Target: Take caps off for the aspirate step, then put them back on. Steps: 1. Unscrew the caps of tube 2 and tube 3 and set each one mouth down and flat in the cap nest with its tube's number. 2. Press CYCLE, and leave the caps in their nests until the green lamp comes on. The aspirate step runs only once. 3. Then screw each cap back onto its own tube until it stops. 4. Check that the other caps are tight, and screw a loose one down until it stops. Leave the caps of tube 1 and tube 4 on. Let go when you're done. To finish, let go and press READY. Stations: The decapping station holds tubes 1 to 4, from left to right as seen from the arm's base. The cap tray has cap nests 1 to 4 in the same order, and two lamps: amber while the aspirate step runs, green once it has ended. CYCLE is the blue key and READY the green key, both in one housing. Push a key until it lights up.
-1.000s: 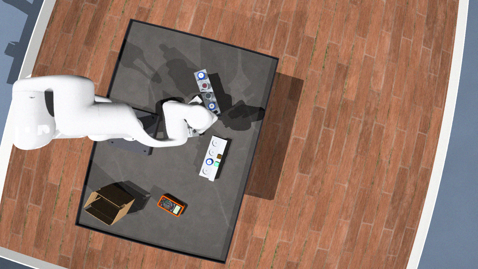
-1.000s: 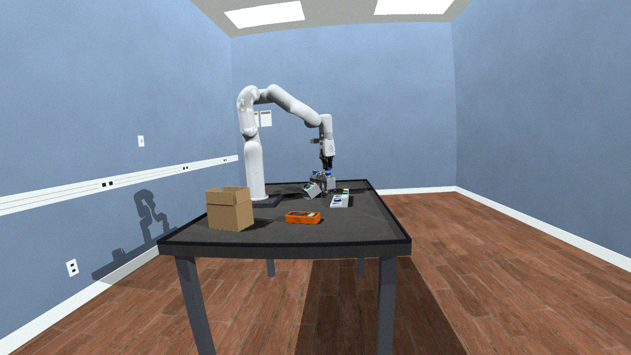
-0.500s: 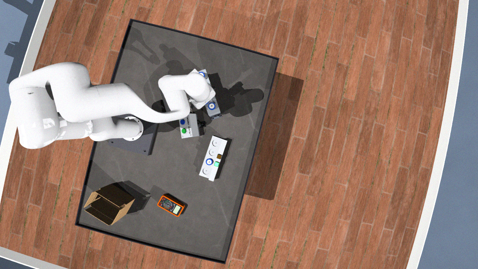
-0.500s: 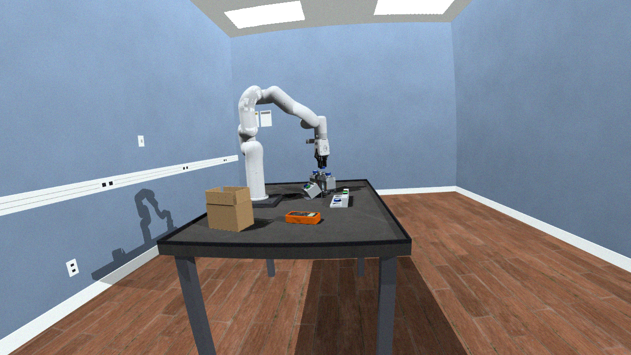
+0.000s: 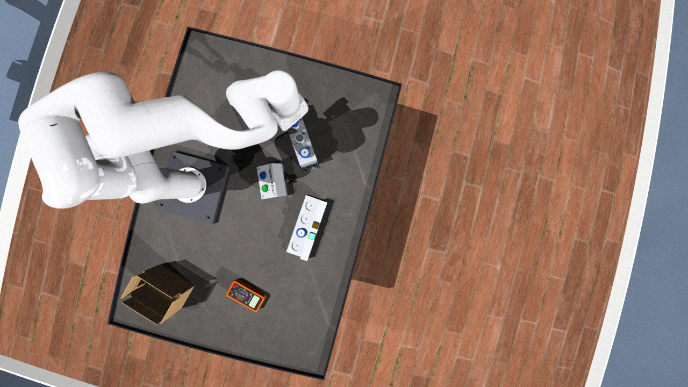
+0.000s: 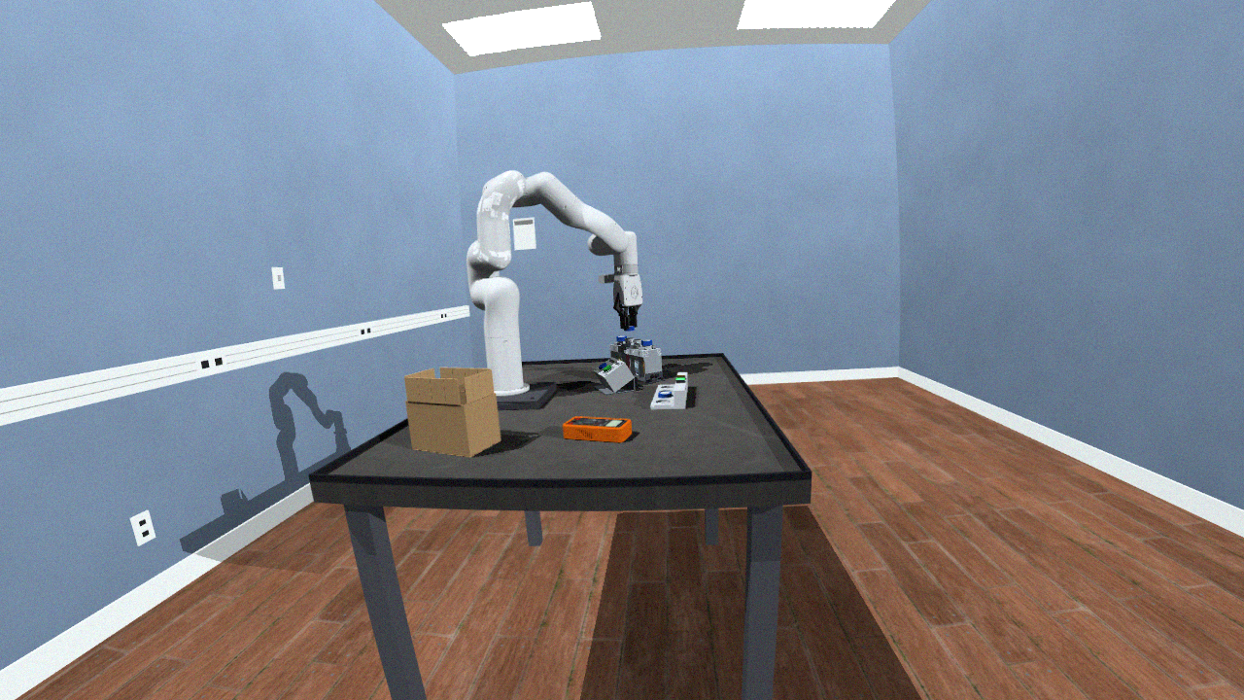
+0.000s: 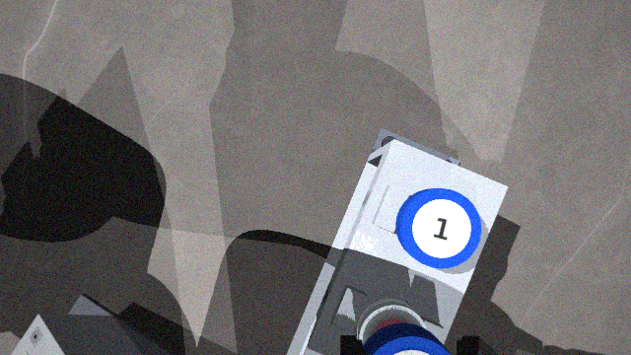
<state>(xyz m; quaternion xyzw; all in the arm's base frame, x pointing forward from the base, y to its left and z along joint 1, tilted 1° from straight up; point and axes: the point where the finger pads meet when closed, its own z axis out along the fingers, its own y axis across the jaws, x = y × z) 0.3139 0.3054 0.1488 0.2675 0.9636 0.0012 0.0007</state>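
- Our arm is glossy white all over, made of thick, rounded links with bulbous, smoothly curved joints.
- Our base column is a plain white cylinder ending in a flared round flange.
- That flange sits on a dark grey square base plate.
- Our wrist is a boxy white block with faint grey markings.
- Our claw has short black fingers below the white wrist.

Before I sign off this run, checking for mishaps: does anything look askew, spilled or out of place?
Nothing stands out. The hand grips a blue cap above tube 2; the other cap lies flat in its tray nest; tube 3 stands open, nothing spilled.
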